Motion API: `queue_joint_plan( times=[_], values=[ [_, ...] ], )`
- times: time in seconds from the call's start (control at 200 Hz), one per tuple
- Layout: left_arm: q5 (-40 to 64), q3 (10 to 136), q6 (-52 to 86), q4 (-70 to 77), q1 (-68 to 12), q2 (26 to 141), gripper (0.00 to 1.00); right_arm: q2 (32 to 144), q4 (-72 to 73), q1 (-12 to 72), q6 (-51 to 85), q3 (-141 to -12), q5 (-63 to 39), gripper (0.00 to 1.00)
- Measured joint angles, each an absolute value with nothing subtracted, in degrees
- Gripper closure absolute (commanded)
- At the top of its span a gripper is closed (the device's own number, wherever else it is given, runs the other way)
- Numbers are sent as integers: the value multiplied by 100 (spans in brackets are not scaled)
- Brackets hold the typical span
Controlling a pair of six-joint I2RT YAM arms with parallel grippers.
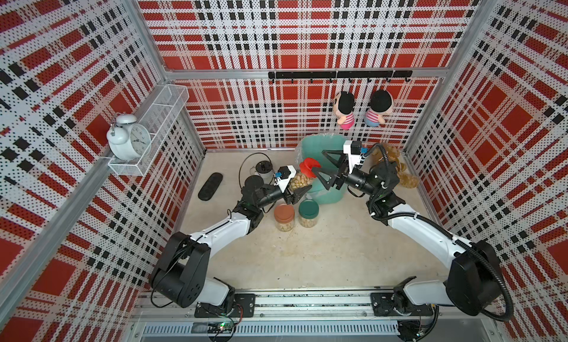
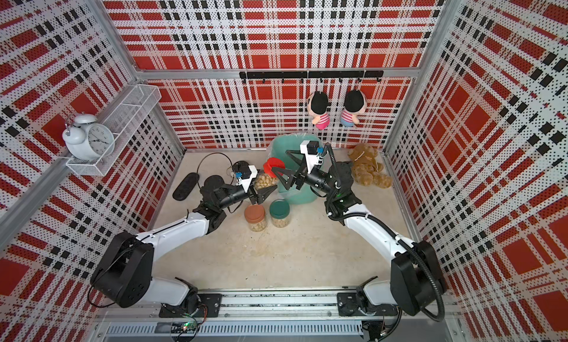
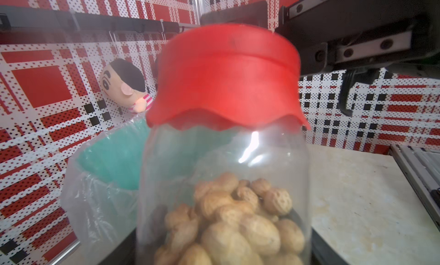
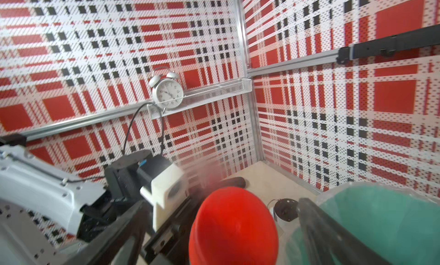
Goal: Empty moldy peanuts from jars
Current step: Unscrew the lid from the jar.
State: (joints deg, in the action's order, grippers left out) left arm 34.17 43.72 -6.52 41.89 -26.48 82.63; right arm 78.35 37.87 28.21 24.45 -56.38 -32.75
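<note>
Left gripper clamps the tilted red-lidded jar of moldy peanuts at the teal bin's 9 o'clock side. Right gripper gapes wide around its red lid. Brown-lidded jar and green-lidded jar stand at its 6 o'clock on the counter

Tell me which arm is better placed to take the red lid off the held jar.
Right. The left gripper is shut on the red-lidded jar, so it is occupied holding it. The right gripper stands open with its jaws either side of the red lid, likely ready to close and twist.
</note>
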Motion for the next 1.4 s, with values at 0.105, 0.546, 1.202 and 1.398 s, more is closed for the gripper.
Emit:
queue_joint_plan(
  times=[0.105,0.546,1.202,1.398],
  values=[
    [3107,4254,-683,4252,-2788,8230,100,7832,3695,3035,2714,-5629,-2569,0],
    [2504,4211,-718,4499,-2936,8200,100,7966,2974,3721,2803,-5629,-974,2],
    [2786,4167,-642,4633,-2742,8180,100,8090,2790,3476,2204,-5944,-2222,100],
    [3708,4187,-473,4598,-2547,8195,100,8381,3730,2764,2132,-5778,-4274,100]
  ],
)
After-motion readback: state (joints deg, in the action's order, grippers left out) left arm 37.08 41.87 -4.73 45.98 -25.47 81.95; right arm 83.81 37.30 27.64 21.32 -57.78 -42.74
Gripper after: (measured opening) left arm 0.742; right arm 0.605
